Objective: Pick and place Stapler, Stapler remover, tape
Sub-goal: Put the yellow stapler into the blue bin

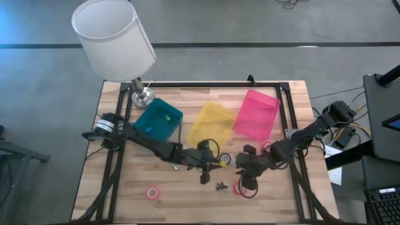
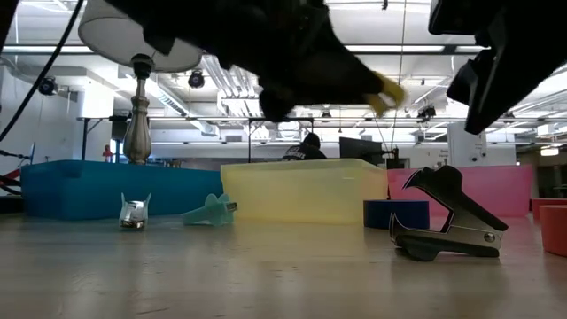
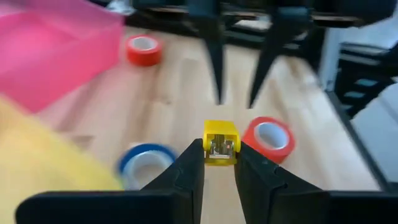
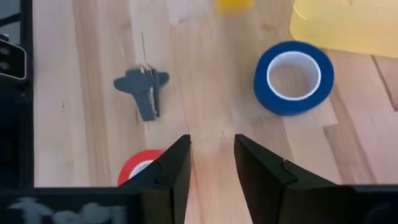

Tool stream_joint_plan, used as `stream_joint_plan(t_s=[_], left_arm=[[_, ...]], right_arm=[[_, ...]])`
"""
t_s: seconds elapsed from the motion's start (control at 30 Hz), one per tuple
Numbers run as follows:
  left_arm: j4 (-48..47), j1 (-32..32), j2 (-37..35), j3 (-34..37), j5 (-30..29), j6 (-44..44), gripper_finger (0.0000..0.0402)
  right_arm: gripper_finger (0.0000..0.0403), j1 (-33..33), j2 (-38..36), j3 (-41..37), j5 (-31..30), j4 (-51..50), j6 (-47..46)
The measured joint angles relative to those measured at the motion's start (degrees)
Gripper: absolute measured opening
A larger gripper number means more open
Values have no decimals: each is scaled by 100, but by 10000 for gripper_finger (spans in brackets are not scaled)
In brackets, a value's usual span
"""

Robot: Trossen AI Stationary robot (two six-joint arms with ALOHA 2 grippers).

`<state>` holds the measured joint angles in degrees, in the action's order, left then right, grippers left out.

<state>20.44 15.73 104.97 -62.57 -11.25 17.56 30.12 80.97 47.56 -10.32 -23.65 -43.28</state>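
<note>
The left gripper (image 3: 219,163) is pinching a small yellow stapler (image 3: 220,142) above the table (image 1: 187,194) — the right gripper (image 4: 212,163) is hovering spread, beside the blue tape roll (image 4: 293,77).

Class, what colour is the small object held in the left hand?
Yellow: the small stapler in the left hand; the left wrist view shows it best.

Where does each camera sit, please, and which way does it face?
High: overhead, looking down on table; both arms show.
Low: table height, looking level at staple remover; arms overhead.
Left wrist: behind left gripper holding yellow stapler.
Right wrist: behind open right gripper, looking down.
Both wrist views share the blue tape.
</note>
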Motion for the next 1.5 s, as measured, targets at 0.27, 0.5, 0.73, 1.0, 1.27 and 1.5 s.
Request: stream_joint_plan(t_s=[0.27, 0.5, 0.73, 1.0, 1.27, 1.5], left_arm=[[-2560, -55, -1457, 0, -1090, -302, 75], [-4221, -15, -2624, 153, -2550, 573, 77], [-4365, -78, -3447, 1306, -3308, 1669, 78], [-4273, -621, -3922, 3136, -3563, 3664, 78], [-3789, -1191, -4039, 4255, -3144, 4460, 78], [-3753, -1489, -4039, 4416, -3125, 4231, 79]], right_arm=[[108, 1, 0, -43, -1, 5, 13], [99, 1, 0, -85, 2, 2, 15], [96, -2, 0, -105, -2, 3, 21], [102, -2, 0, -110, -18, 9, 28], [93, -4, 0, -112, -20, 21, 37], [101, -4, 0, -112, -22, 21, 39]])
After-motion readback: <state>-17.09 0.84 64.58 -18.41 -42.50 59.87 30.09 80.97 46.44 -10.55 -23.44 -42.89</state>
